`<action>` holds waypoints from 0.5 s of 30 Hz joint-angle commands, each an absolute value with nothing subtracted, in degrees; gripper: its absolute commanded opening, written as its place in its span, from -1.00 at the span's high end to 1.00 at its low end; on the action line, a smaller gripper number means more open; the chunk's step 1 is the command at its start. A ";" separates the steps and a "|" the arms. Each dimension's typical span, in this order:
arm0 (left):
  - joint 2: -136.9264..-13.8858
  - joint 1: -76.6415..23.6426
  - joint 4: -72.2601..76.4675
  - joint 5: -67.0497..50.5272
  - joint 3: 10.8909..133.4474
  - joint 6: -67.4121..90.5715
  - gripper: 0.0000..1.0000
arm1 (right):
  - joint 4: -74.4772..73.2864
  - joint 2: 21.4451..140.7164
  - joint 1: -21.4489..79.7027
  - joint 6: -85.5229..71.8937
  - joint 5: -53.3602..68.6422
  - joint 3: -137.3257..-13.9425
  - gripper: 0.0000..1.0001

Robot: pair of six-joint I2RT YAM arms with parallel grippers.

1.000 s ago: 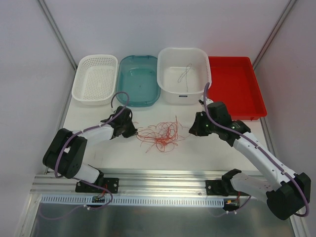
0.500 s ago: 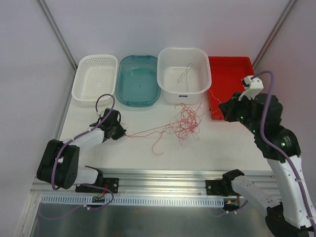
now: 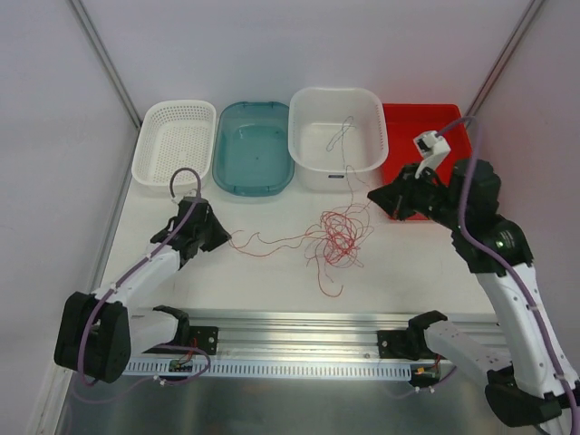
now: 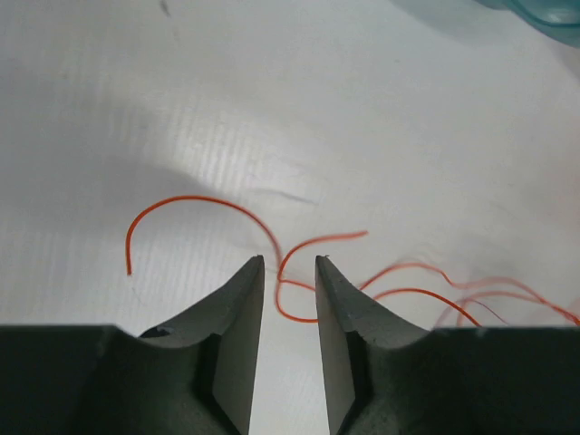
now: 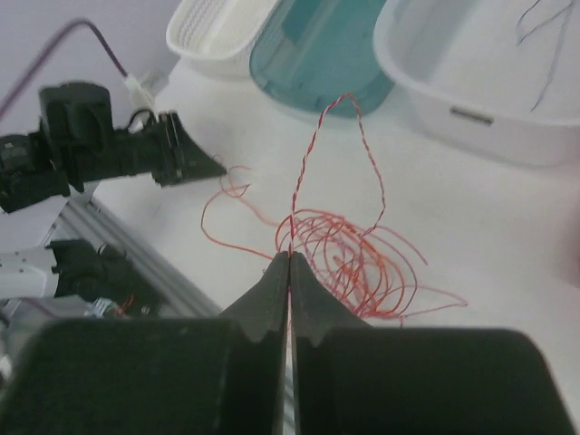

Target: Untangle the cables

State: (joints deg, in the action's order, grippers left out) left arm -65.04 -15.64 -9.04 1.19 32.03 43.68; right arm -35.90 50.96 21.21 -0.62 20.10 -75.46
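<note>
The red cables lie in a loose coil on the white table, with long ends trailing left. My right gripper hangs above the coil's right side, shut on one red strand that rises in a twisted loop and drops back into the coil. My left gripper is low at the table on the left, jaws slightly open. A slack red end lies on the table between its tips, apparently ungripped. A thin grey cable lies inside the white tub.
Along the back stand a white mesh basket, a teal bin, the white tub and a red tray. An aluminium rail runs along the near edge.
The arms first pulled the tangle apart, the right gripper lifting its strand rightward. Now the left jaws have parted, its taut strand has gone slack, and the coil has settled near the middle.
</note>
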 commanded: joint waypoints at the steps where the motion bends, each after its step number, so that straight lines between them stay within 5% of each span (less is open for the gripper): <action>1: -60.48 -16.16 -9.23 -5.70 35.06 38.33 0.35 | -30.68 54.74 22.41 -4.04 29.80 -69.81 0.99; 3: -58.63 -17.57 -8.97 -9.04 36.30 36.57 0.02 | -28.92 55.89 24.60 -4.04 28.75 -68.12 0.99; 4: -58.10 -19.41 -8.70 -10.10 36.82 35.52 -0.30 | -28.48 56.94 25.31 -3.87 28.48 -66.81 0.99; 7: -57.57 -24.23 -8.00 -12.56 39.45 34.54 -0.71 | -26.29 58.88 27.86 -3.78 27.25 -65.13 0.99; 15: -68.10 -31.64 -4.49 -15.81 47.98 35.68 -0.92 | -23.91 61.35 32.69 -1.41 26.63 -62.67 0.99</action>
State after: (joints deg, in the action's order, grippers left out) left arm -63.75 -30.46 -7.64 -12.32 43.64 36.62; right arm -28.16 60.80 31.51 -2.68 25.32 -63.48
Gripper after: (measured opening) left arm 0.956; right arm 0.012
